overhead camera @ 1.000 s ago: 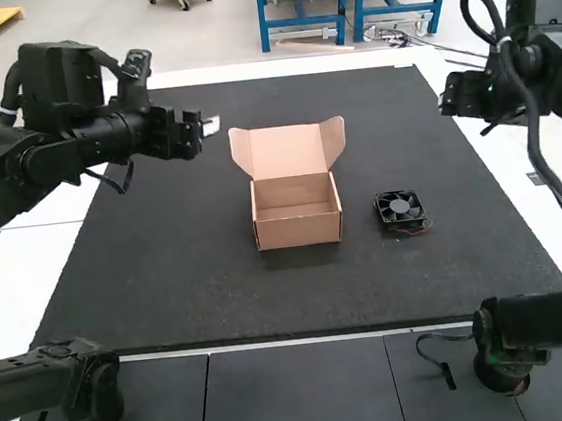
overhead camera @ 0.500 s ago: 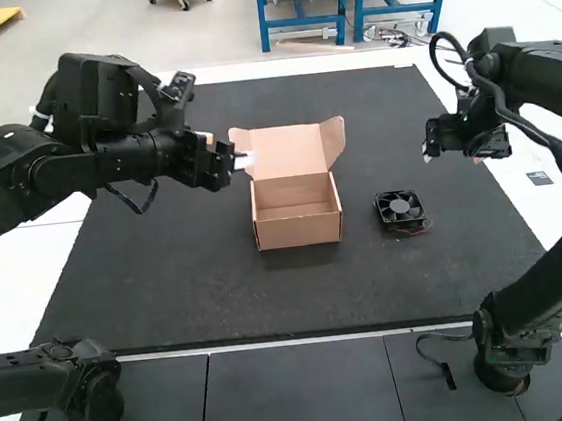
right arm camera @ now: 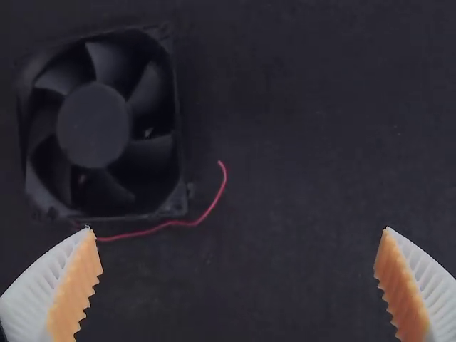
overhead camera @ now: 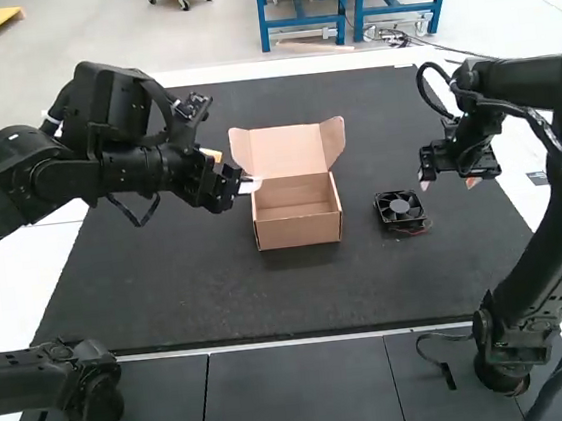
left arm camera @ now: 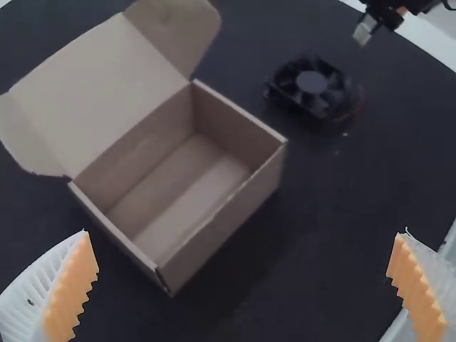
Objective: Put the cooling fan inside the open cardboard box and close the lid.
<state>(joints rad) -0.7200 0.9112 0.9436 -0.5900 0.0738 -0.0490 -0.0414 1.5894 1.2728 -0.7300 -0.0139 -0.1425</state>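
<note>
A small cardboard box [overhead camera: 296, 209] stands open in the middle of the black mat, its lid [overhead camera: 288, 149] raised up behind it. The box [left arm camera: 178, 206] is empty inside. A black square cooling fan [overhead camera: 402, 210] lies flat on the mat just right of the box, a thin red wire [right arm camera: 192, 214] trailing from it. My left gripper [overhead camera: 241, 182] hovers open at the box's left rear corner. My right gripper [overhead camera: 448, 175] hangs open above the mat, a little right of and behind the fan [right arm camera: 100, 125]; its white ribbed fingers carry orange pads.
The black mat [overhead camera: 168, 283] covers most of the table, with white table edges [overhead camera: 7, 279] on both sides. Wide free mat lies in front of the box and fan.
Both arms have swung inward: the left gripper came right and down to the box's left corner, the right gripper dropped from the far right toward the fan.
</note>
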